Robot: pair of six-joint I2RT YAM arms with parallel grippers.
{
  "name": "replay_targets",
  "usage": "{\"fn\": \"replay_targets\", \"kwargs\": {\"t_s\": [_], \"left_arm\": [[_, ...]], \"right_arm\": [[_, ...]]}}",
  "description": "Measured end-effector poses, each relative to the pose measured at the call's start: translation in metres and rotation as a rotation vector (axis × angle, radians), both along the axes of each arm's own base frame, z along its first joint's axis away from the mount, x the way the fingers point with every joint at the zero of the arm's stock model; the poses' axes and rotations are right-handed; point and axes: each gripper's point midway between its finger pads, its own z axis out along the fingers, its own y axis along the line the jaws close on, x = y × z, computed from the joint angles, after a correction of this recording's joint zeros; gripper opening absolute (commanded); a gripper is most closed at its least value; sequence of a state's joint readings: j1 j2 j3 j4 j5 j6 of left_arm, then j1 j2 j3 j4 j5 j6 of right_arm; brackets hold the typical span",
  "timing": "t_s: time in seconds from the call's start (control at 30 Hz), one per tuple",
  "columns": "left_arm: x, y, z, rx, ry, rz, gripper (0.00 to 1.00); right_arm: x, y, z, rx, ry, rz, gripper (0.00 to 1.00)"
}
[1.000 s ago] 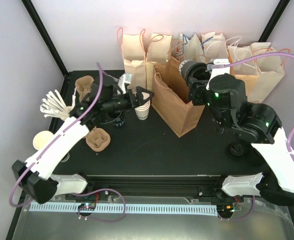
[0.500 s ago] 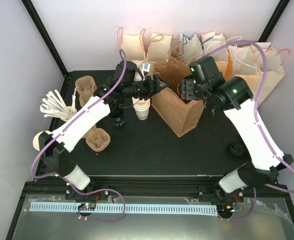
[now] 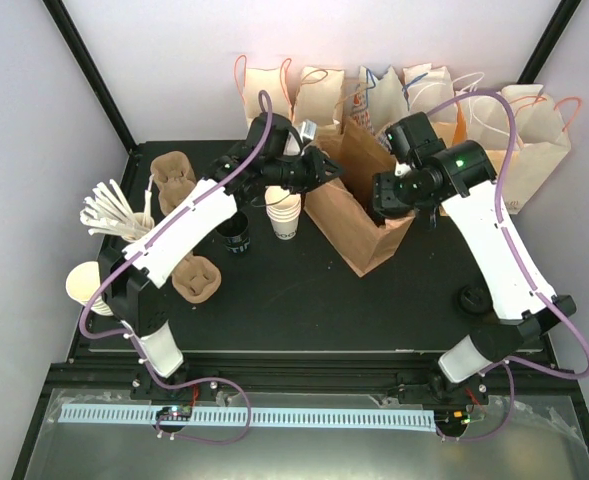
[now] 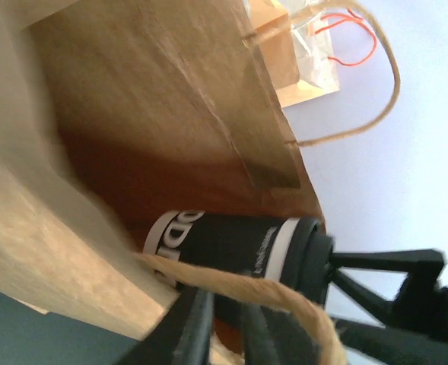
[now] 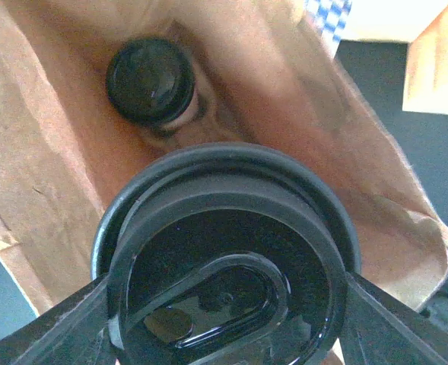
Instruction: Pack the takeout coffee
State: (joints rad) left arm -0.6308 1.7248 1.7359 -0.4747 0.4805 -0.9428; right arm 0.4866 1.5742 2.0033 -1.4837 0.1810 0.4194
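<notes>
Since the takeout coffee (image 5: 227, 251) hangs lid-up from my right gripper (image 3: 387, 195), its black lid fills the right wrist view, with a finger pressed to each side of the rim. The jaws stand wide only because the lid is wide; this is a real hold, not an idle open hand. I judge the grip is taken at the lid so the cup's body can go first into the brown paper bag (image 3: 359, 240). From the left wrist camera the body is already inside the mouth, with the lid about level with the bag's top edge. Below it, on the bag's floor, a second lidded cup (image 5: 149, 80) stands toward one corner, so I would want to set mine down beside it, not on it.

The left gripper (image 3: 319, 170) sits at the bag's rim on the side away from the right arm, fingers narrow, with the twine handle (image 4: 239, 283) running across them. I read that as steadying the mouth so it gapes for the cup. That view is close and blurred, though, and I cannot tell whether the fingers have actually bitten on paper or twine.

The bag stands mid-table (image 3: 304, 300), in front of the row of bags (image 3: 414, 100) along the back wall. The stacked white cups (image 3: 286, 215) are just beside its left wall.
</notes>
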Motion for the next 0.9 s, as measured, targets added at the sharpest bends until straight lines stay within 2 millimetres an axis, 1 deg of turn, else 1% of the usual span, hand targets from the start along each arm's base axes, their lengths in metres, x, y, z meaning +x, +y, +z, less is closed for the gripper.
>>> {"fn": "replay_targets", "kwargs": {"t_s": [0.03,0.07,0.17,0.23,0.3,0.4,0.53,0.63,0.73,0.8,0.9], "left_arm": [[-0.001,0.000,0.000,0.009,-0.002,-0.008,0.04],[-0.001,-0.001,0.003,0.012,-0.007,-0.015,0.02],[-0.007,-0.003,0.011,0.012,-0.019,-0.049,0.02],[-0.015,-0.006,0.012,0.011,-0.013,-0.087,0.02],[-0.025,-0.010,0.010,0.011,0.002,-0.130,0.02],[-0.045,-0.017,0.006,0.010,0.034,-0.212,0.01],[-0.071,-0.023,0.002,0.009,0.079,-0.320,0.02],[-0.087,-0.021,-0.005,0.028,0.118,-0.381,0.02],[-0.103,-0.016,-0.010,0.050,0.153,-0.431,0.02],[-0.114,-0.011,-0.010,0.058,0.171,-0.460,0.02],[-0.133,-0.001,-0.004,0.060,0.186,-0.508,0.02]], "right_arm": [[-0.004,0.001,-0.003,0.006,0.013,0.009,0.54],[-0.009,0.001,-0.007,0.013,0.030,0.018,0.54],[-0.024,0.000,-0.006,0.039,0.045,0.034,0.54],[-0.034,-0.002,0.003,0.070,0.023,0.044,0.54],[-0.047,-0.005,0.019,0.112,-0.020,0.054,0.54],[-0.068,-0.008,0.039,0.181,-0.071,0.071,0.54],[-0.094,-0.008,0.050,0.267,-0.091,0.101,0.54],[-0.100,-0.010,0.054,0.279,-0.105,0.104,0.53],[-0.099,-0.009,0.057,0.282,-0.107,0.106,0.53],[-0.096,-0.006,0.059,0.287,-0.106,0.111,0.53],[-0.093,-0.003,0.059,0.295,-0.106,0.118,0.53]]}}
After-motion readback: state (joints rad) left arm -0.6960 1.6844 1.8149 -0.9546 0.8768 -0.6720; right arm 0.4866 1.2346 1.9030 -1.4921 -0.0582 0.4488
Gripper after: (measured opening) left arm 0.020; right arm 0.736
